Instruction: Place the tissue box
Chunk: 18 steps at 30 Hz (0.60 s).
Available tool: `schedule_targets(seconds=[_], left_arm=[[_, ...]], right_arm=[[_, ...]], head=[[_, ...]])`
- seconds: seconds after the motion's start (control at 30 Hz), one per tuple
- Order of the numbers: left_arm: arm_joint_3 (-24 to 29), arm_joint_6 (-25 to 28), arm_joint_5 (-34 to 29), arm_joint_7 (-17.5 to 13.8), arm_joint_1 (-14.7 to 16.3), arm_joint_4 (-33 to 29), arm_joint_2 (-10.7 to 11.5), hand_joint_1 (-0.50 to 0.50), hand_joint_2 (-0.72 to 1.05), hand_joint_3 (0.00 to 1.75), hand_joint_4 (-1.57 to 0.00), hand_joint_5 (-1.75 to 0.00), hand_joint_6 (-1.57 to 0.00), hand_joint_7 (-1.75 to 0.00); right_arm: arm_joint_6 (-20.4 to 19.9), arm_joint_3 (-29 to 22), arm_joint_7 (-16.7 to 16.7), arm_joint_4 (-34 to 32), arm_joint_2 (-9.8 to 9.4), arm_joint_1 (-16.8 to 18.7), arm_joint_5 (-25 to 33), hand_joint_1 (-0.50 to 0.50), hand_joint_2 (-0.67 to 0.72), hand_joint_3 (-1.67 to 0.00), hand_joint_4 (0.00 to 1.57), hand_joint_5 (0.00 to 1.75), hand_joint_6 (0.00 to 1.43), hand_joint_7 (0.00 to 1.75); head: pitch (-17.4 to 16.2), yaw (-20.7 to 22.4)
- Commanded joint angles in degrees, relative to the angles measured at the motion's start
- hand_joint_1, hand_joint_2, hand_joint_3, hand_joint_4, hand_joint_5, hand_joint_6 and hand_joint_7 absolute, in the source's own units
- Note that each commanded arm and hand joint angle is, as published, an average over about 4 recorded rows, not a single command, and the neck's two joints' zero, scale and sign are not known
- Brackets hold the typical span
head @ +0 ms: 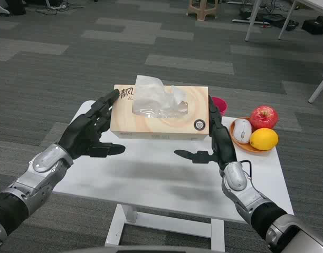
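The tissue box [161, 118] is a tan cardboard box with a white tissue sticking out of its top. It hangs above the white table [151, 179], and its shadow falls on the tabletop below. My left hand [90, 132] presses flat against the box's left end, fingers stretched forward. My right hand [217, 137] presses against its right end, thumb pointing inward. The box is held between the two palms.
An orange plate [245, 146] at the table's right holds a red apple [264, 117], a yellow lemon [264, 139] and a small white object [243, 129]. A pink cup [219, 104] peeks out behind the box's right end. Grey carpet surrounds the table.
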Motion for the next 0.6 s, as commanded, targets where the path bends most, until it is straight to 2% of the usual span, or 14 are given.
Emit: schedule_targets(seconds=[0.03, 0.6], left_arm=[[-2.34, -0.24, 1.46, -3.19, -0.49, -3.65, -2.65, 0.5, 0.96, 0.09, 0.0, 0.0, 0.0, 0.0], [-2.42, -0.19, 1.46, -3.14, -0.49, -3.65, -2.65, 0.5, 0.96, 0.09, 0.0, 0.0, 0.0, -0.02]], right_arm=[[-1.58, 1.9, 2.58, -2.93, 2.69, -0.66, -1.97, -0.21, -0.41, -0.4, 0.19, 0.29, 0.0, 0.07], [-1.58, 1.9, 2.58, -2.93, 2.69, -0.66, -1.88, -0.21, -0.41, -0.4, 0.17, 0.29, 0.0, 0.07]], head=[[1.08, 0.75], [0.6, 0.47]])
